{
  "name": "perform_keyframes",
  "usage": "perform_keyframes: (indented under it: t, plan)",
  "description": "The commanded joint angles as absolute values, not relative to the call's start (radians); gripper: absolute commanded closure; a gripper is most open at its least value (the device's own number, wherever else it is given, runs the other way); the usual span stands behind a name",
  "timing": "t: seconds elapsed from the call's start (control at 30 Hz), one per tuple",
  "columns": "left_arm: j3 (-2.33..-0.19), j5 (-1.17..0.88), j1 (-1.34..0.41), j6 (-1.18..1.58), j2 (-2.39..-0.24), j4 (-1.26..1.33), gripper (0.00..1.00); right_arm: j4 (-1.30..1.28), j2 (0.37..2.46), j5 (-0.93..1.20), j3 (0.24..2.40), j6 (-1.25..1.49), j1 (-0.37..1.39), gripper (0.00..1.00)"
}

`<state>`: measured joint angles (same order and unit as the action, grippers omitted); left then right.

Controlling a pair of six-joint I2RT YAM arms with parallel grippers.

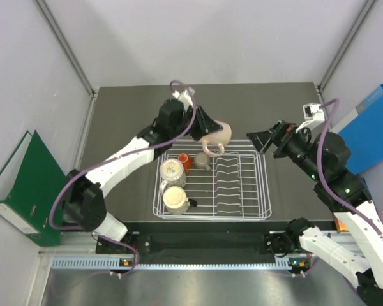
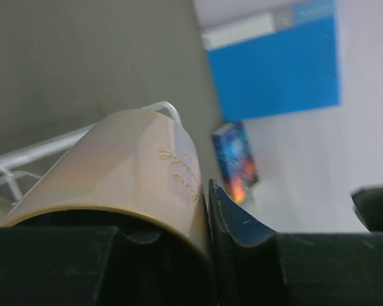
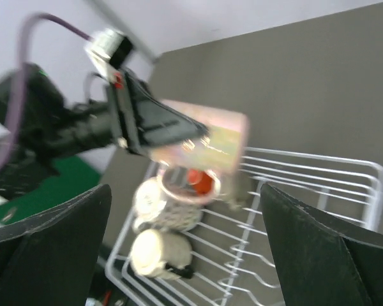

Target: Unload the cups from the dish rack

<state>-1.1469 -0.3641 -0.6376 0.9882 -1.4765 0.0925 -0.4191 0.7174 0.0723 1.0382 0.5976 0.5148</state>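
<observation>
My left pincer (image 1: 209, 132) is pinching the pink mug (image 1: 219, 134). My fingers (image 2: 242, 255) clamp its rim, one inside the mouth and one against the outer wall. In the top view the mug sits just above the middle of the frame, over the middle of the rack's far edge. It is tipped on its side, with its handle pointing toward the bottom of the frame. Seen from my right wrist, it hangs above the wires rather than resting on them. My left wrist camera shows gold script running across its side.

My right pincer (image 1: 255, 141) is spread wide and grips nothing. It is right of centre in the top view, just past the rack's far right corner, and it points toward the held mug. In its own camera the two fingers (image 3: 51, 248) fill the lower corners, with the rack and the mug showing between them.

The rack lies in the middle of the top view on the dark table (image 1: 127, 115). Four cups are in its left part. The speckled mug (image 1: 172, 171) is on the left side, with the cream mug (image 1: 175, 199) just below it in the frame. The red cup (image 1: 184, 158) and the tan cup (image 1: 202, 160) sit side by side at the far edge, below and to the left of the pink mug in the frame.

A green binder (image 1: 25, 185) leans at the left edge of the frame and a blue binder (image 1: 370, 131) at the right edge.
</observation>
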Motion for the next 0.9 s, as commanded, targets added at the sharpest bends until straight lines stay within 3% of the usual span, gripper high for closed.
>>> perform_keyframes:
  t: [0.0, 0.13, 0.23, 0.53, 0.87]
  plan:
    - [-1.507, -0.141, -0.603, 0.731, -1.598, -0.266, 1.0, -0.655, 0.767, -0.195, 1.106, 0.522, 0.514, 0.0]
    - [-1.914, 0.094, -0.592, 0.531, -1.794, -0.507, 1.0, -0.672, 0.769, -0.207, 1.094, 0.511, 0.514, 0.0]
    - [-2.078, 0.21, -0.572, 0.451, -1.93, -0.575, 1.0, -0.686, 0.77, -0.215, 1.091, 0.506, 0.512, 0.0]
    - [-2.232, 0.489, -0.494, 0.344, -2.17, -0.704, 1.0, -0.748, 0.807, -0.21, 1.112, 0.48, 0.514, 0.0]
    - [-2.252, 0.422, -0.4, 0.373, -2.315, -0.695, 1.0, -0.825, 0.85, -0.221, 1.161, 0.448, 0.512, 0.0]
